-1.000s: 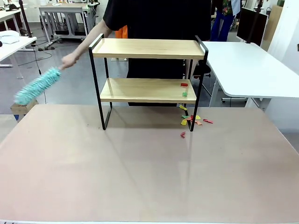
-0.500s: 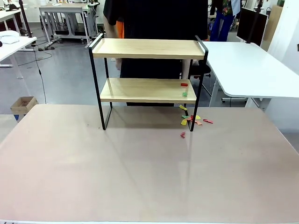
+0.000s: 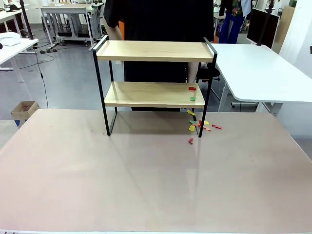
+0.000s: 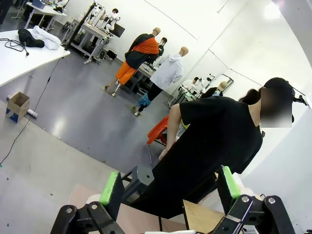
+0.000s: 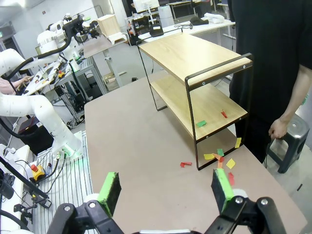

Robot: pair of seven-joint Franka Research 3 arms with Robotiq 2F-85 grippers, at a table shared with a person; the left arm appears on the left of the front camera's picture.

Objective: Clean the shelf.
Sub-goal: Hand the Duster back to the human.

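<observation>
The shelf (image 3: 153, 73) stands in the upper centre of the front view, at the far edge of the brown table (image 3: 146, 185), with the person (image 3: 161, 29) directly behind it. In the right wrist view it occupies the upper centre of the frame.

Status of cleaning, judged from the present layout:

- Top board (image 3: 155, 50): appears bare; no scraps are visible on it.
- Lower board (image 3: 151, 93): not finished. A red scrap (image 3: 192, 88) and a green scrap (image 3: 192, 98) lie near its right end, close to the right frame post.
- Table surface: a cluster of coloured paper scraps (image 3: 200, 124) (yellow, green, red, orange) lies around the foot of the right post, and a single red scrap (image 3: 190, 140) lies slightly nearer the camera, apart from the cluster.

The task therefore looks mostly complete for the shelf itself; the two pieces on the lower board remain to be removed.

Gripper state:

- Left gripper (image 4: 170, 187): jaws spread wide, nothing between the green pads. It is raised and aimed toward the person, whose dark shirt lies beyond the gap.
- Right gripper (image 5: 165, 187): jaws spread wide, empty, positioned above the table with the shelf well beyond the fingertips.
</observation>
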